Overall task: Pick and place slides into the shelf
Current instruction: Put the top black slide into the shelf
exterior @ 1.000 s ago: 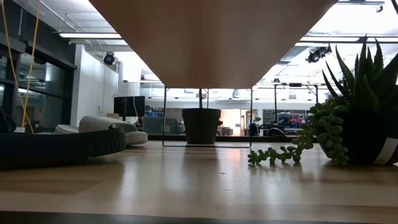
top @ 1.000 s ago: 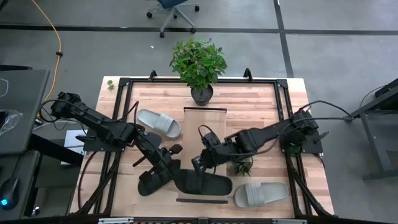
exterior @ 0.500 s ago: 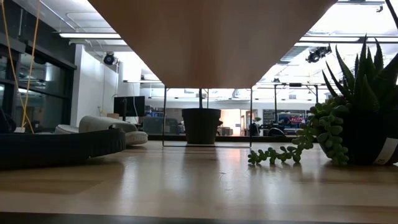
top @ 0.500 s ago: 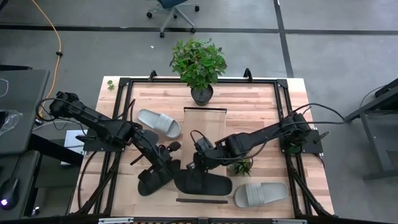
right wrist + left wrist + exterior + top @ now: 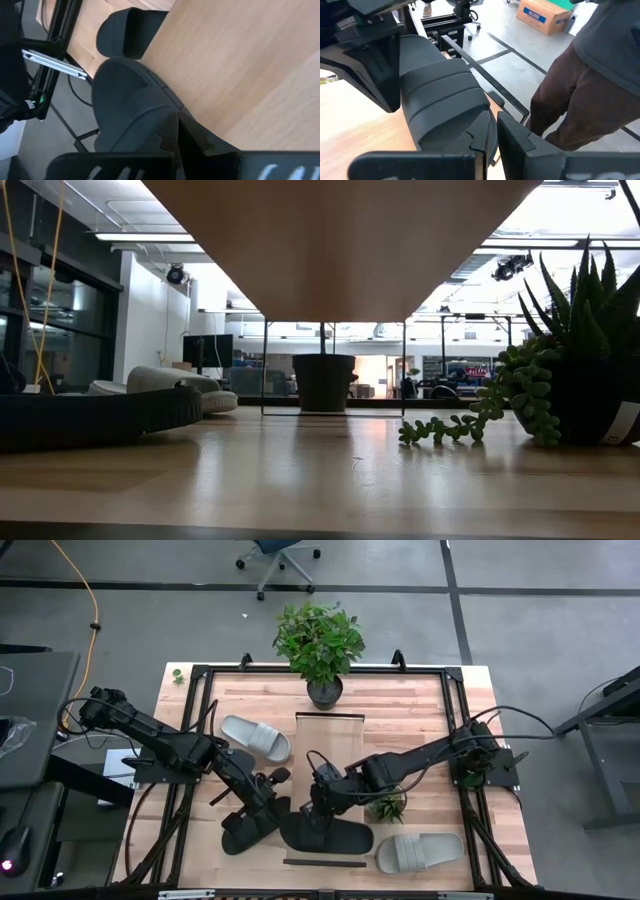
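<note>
Left wrist view alone — person (image 5: 590, 85) beyond black slide (image 5: 445, 100).

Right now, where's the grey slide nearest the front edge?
In the high view, the grey slide lies on the table's right side at the front edge, just right of the black slide and below the small succulent.

Two slides (image 5: 300, 832) left of shelf's (image 5: 328, 750) near end.

leafy potted plant (image 5: 319, 645) at desk (image 5: 420, 710) far edge | small succulent (image 5: 385, 808) on desk, right of centre | office chair (image 5: 277, 560) on floor beyond | cardboard box (image 5: 543, 15) on floor | person's trouser legs (image 5: 580, 107) beside desk
</note>
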`<action>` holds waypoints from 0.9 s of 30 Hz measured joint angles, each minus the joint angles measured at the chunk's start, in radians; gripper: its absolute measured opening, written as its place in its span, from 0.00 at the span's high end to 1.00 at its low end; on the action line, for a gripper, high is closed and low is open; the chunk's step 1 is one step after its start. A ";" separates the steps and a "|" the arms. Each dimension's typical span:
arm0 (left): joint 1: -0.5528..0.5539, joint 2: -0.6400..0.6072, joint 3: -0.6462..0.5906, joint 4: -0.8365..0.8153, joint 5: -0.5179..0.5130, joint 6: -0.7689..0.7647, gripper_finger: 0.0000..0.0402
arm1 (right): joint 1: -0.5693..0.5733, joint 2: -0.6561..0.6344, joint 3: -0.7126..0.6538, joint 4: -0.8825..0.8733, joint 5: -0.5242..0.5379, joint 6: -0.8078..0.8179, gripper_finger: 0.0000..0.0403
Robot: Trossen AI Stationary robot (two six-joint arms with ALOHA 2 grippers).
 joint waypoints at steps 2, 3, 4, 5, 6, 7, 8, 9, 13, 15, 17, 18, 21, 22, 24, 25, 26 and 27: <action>0.000 0.000 0.000 -0.001 0.003 0.000 0.94 | 0.001 0.000 0.000 0.011 -0.013 0.000 1.00; 0.000 0.000 0.000 -0.001 0.005 0.000 0.94 | 0.001 0.000 0.000 0.014 -0.019 0.000 1.00; 0.000 0.000 0.000 -0.001 0.007 0.000 0.94 | 0.002 0.000 0.000 0.014 -0.025 0.001 1.00; 0.000 0.000 0.000 -0.001 0.008 0.000 0.94 | 0.002 0.000 0.000 0.015 -0.029 0.003 1.00; 0.000 0.000 0.000 -0.001 0.008 0.000 0.94 | 0.002 0.000 0.000 0.015 -0.036 0.005 1.00; 0.000 0.000 0.000 -0.001 0.008 0.001 0.94 | 0.001 0.000 0.000 0.015 -0.044 0.008 1.00; 0.000 0.000 0.000 -0.001 0.008 0.002 0.94 | 0.001 0.000 0.000 0.015 -0.052 0.010 1.00; 0.000 0.000 0.000 -0.001 0.008 0.004 0.94 | 0.001 0.000 0.000 0.016 -0.064 0.011 1.00; 0.000 0.001 0.000 -0.002 0.008 0.005 0.94 | 0.002 0.000 0.000 0.020 -0.086 0.011 1.00; 0.000 0.001 0.000 -0.002 0.008 0.005 0.94 | 0.002 0.000 0.000 0.020 -0.099 0.011 1.00; 0.000 0.001 0.000 -0.002 0.008 0.006 0.94 | 0.002 0.000 0.000 0.023 -0.101 0.010 1.00; 0.000 0.001 0.000 -0.002 0.008 0.008 0.94 | 0.002 0.000 0.000 0.029 -0.101 0.009 1.00; 0.000 0.001 0.000 -0.002 0.008 0.008 0.94 | 0.002 0.001 0.000 0.049 -0.109 0.002 1.00; 0.000 0.001 0.000 -0.002 0.009 0.008 0.94 | 0.002 0.002 0.000 0.054 -0.117 0.000 1.00; 0.000 0.001 0.000 -0.002 0.009 0.008 0.94 | 0.002 0.009 0.001 0.065 -0.119 -0.004 1.00; 0.000 0.001 0.000 -0.002 0.009 0.008 0.94 | 0.002 0.011 0.001 0.067 -0.119 -0.004 1.00; 0.000 0.001 0.000 -0.003 0.009 0.008 0.94 | 0.002 0.012 0.001 0.067 -0.119 -0.001 1.00; 0.000 0.001 0.000 -0.003 0.010 0.008 0.94 | 0.002 0.012 0.001 0.067 -0.119 0.002 1.00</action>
